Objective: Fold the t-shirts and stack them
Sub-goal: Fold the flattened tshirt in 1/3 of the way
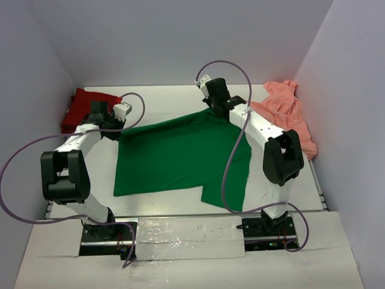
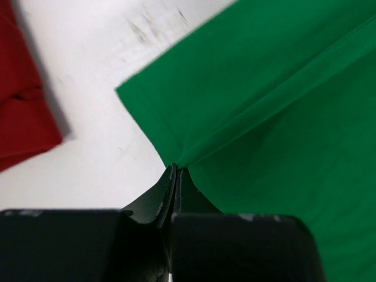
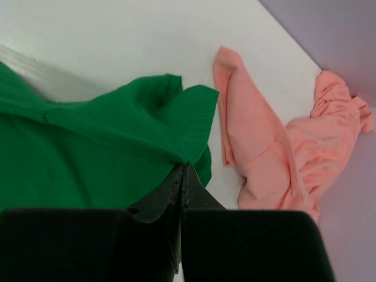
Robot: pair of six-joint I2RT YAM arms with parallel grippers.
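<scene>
- Left gripper (image 2: 175,170) clamped tight on the green t-shirt (image 2: 282,100) at its far-left corner.
- Dark red t-shirt (image 1: 78,105) bunched at far left.
- The green one lies spread across the middle of the table (image 1: 168,99).
- Right gripper (image 3: 183,167) pinching its far-right edge.
- Salmon-pink t-shirt (image 3: 264,147) crumpled far right.

Left arm (image 1: 77,141) bends inward at frame left, left end effector (image 1: 118,127) pinched on the green shirt (image 1: 174,156); right arm (image 1: 258,123) stretches to upper centre, right end effector (image 1: 212,108) clamped likewise.
</scene>
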